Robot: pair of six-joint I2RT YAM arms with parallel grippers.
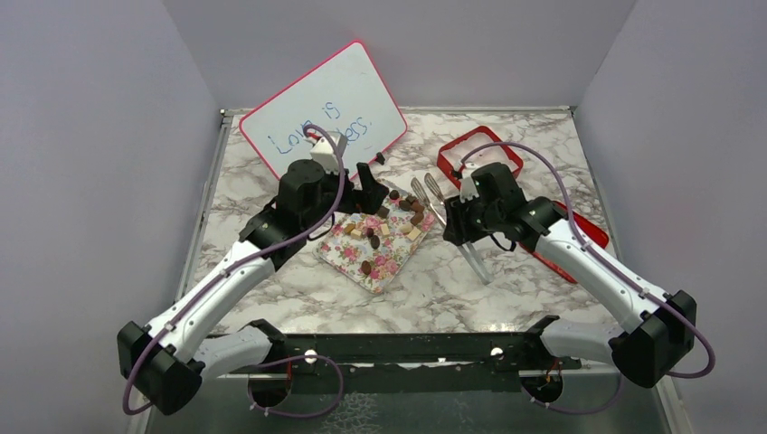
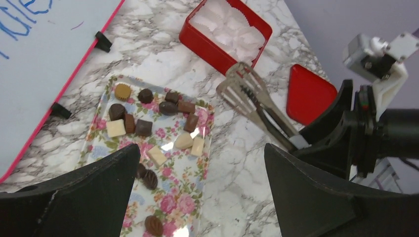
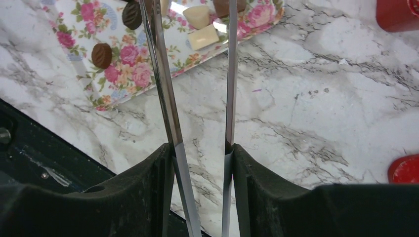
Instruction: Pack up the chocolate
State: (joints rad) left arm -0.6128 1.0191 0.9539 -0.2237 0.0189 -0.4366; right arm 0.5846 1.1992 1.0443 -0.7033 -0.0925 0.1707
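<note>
A: Looking down from the top camera, where is the chocolate [image 1: 372, 242]?

B: Scattered on the floral tray [image 1: 387, 264], in the middle of the marble table [image 1: 425, 289]. The left gripper [image 1: 374, 193] hangs over the tray's far end, its claw spread wide with nothing in it. The right gripper [image 1: 458, 222] is clamped on a pair of metal tongs [image 1: 432, 193], whose heads reach just beside the tray's right edge.

A: And behind them?

B: A whiteboard [image 1: 317, 108] stands tilted at the back. A red box [image 1: 447, 159] sits at the far right, and a red lid [image 1: 553, 259] lies partly under the right arm.

A: What does the left wrist camera give?

B: Its own fingers [image 2: 74, 197] stand far apart above the tray. Dark, mid-brown and cream pieces lie on the flowers below. The tongs' slotted heads are between tray and box, and the box holds white paper cups.

A: The right wrist?

B: Both fingers [image 3: 158, 192] press the tongs' two arms from outside. The arms run apart toward the tray's corner, where a few pieces show.
</note>
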